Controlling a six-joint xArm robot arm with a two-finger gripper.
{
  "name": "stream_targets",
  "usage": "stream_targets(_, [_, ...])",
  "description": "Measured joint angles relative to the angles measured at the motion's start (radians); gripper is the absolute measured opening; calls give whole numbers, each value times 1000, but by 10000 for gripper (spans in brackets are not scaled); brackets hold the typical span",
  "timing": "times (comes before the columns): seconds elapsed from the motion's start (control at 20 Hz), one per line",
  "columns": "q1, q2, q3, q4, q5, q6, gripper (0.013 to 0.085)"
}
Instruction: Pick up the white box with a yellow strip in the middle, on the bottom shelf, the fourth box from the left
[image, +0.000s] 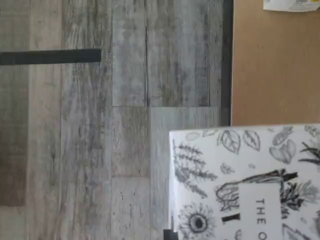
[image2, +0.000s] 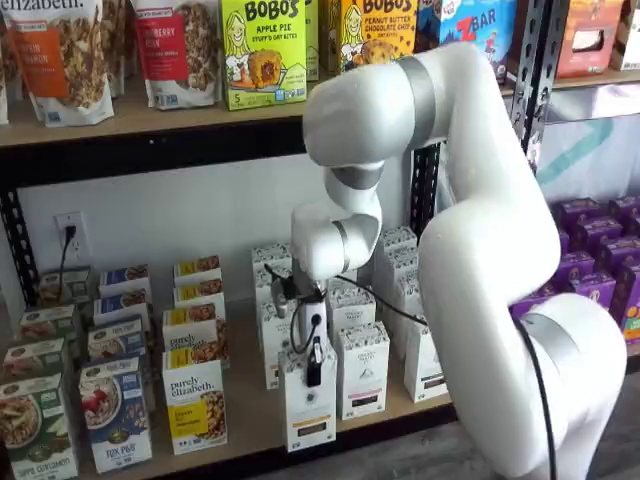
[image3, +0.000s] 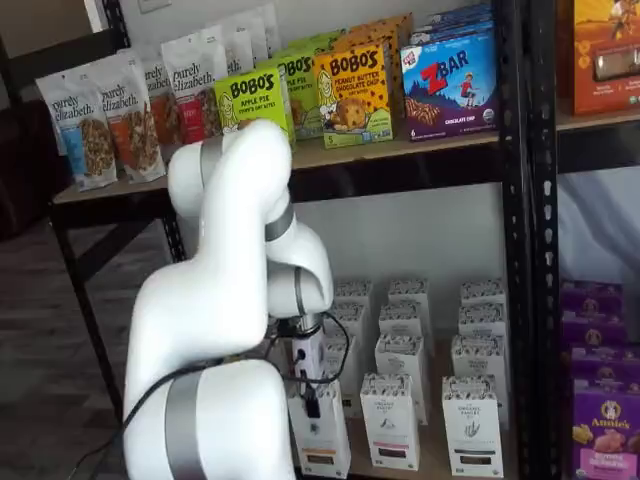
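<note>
Pale wooden bottom shelf carries cartons in rows; the tall slim white box with yellowish strip stands at its front edge; the black-fingered pincer looks clamped on its top; probably light, crushable cardboard, best gripped across its narrow upper sides.

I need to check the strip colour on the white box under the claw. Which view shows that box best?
A shelf view shows the white box best: whole front, yellowish strip low down. The other shelf view shows it cut off at the frame's edge. The wrist view shows only its patterned top.
</note>
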Motion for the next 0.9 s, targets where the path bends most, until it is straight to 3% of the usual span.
stream_targets(0.9, [23,-260,273,-35,-6,55,490])
